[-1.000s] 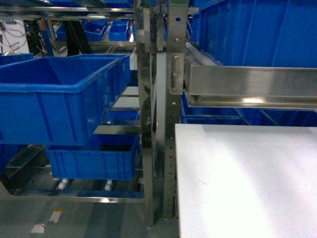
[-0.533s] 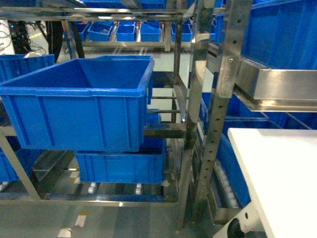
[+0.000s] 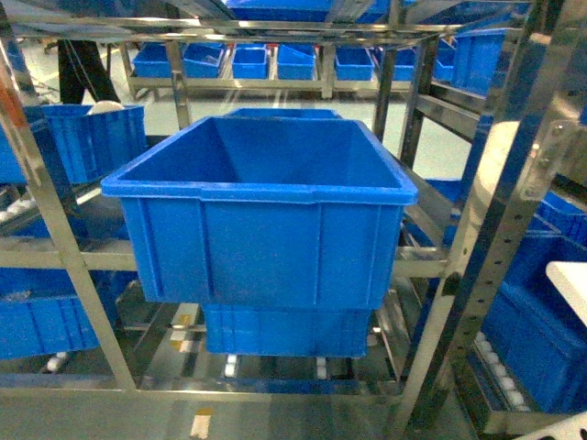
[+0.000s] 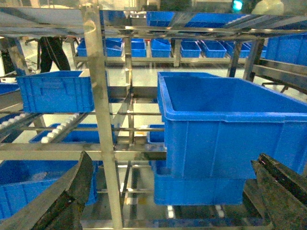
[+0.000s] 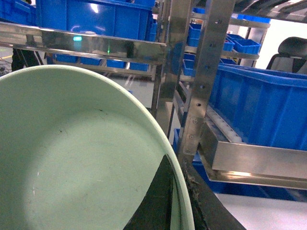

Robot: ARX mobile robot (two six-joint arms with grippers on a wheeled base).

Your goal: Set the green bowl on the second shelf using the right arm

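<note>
A: Mint-green fills the right wrist view: the green bowl (image 5: 76, 158) sits clamped in the right gripper (image 5: 168, 201), one black finger (image 5: 156, 203) inside the glossy wall and the rim pinched against the other finger outside it.

B: And the left gripper (image 4: 168, 191)?

A: It is spread wide and holds nothing; its two dark fingers frame a large blue bin (image 4: 230, 124) ahead of it.

B: What has changed in the head view?

A: The view has swung. A second ago the white surface (image 3: 570, 284) took up the lower right and a steel shelf rail crossed above it; now only a sliver of that surface shows at the right edge, and the big blue bin (image 3: 266, 220) on the steel rack (image 3: 495, 229) sits dead centre.

B: So the base has turned or rolled along the racks?

A: That is the likely reading. The bowl is carried, not yet placed.

B: Where is the second shelf?

A: Probably the steel tier (image 5: 254, 160) with the white roller track, just beyond the gripper and to its right, behind a perforated upright (image 5: 201, 72). Which tier counts as second cannot be told for certain. The upright stands close to the bowl's rim and could be clipped.
</note>
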